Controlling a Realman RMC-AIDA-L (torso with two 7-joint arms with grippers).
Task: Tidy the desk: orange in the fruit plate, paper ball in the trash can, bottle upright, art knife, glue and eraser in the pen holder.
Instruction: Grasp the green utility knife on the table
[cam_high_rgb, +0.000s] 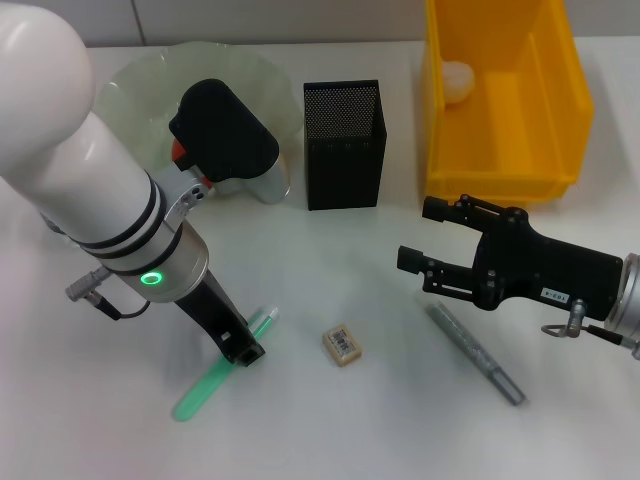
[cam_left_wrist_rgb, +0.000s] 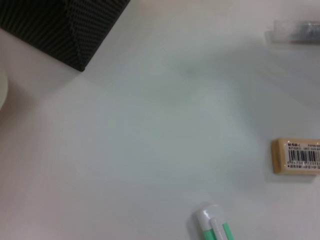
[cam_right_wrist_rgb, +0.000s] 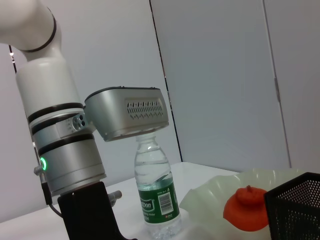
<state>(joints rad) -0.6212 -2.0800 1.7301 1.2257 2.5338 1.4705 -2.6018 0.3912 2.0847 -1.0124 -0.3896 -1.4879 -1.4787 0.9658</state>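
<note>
The green glue stick (cam_high_rgb: 205, 385) lies on the desk at the front left, its white cap (cam_left_wrist_rgb: 210, 222) in the left wrist view. My left gripper (cam_high_rgb: 241, 349) is down at its middle. The beige eraser (cam_high_rgb: 342, 344) (cam_left_wrist_rgb: 296, 156) lies to its right. The grey art knife (cam_high_rgb: 477, 352) (cam_left_wrist_rgb: 295, 31) lies further right. My right gripper (cam_high_rgb: 420, 237) is open and empty, hovering above the knife's far end. The orange (cam_right_wrist_rgb: 247, 210) sits in the fruit plate (cam_high_rgb: 140, 75) (cam_right_wrist_rgb: 205, 200). The bottle (cam_right_wrist_rgb: 157, 195) stands upright. The paper ball (cam_high_rgb: 457, 82) lies in the trash can (cam_high_rgb: 560, 110).
The black mesh pen holder (cam_high_rgb: 343, 143) (cam_left_wrist_rgb: 60, 25) (cam_right_wrist_rgb: 295, 210) stands at the back middle, between the fruit plate and the trash can. My left arm (cam_high_rgb: 110, 210) hides most of the bottle and orange in the head view.
</note>
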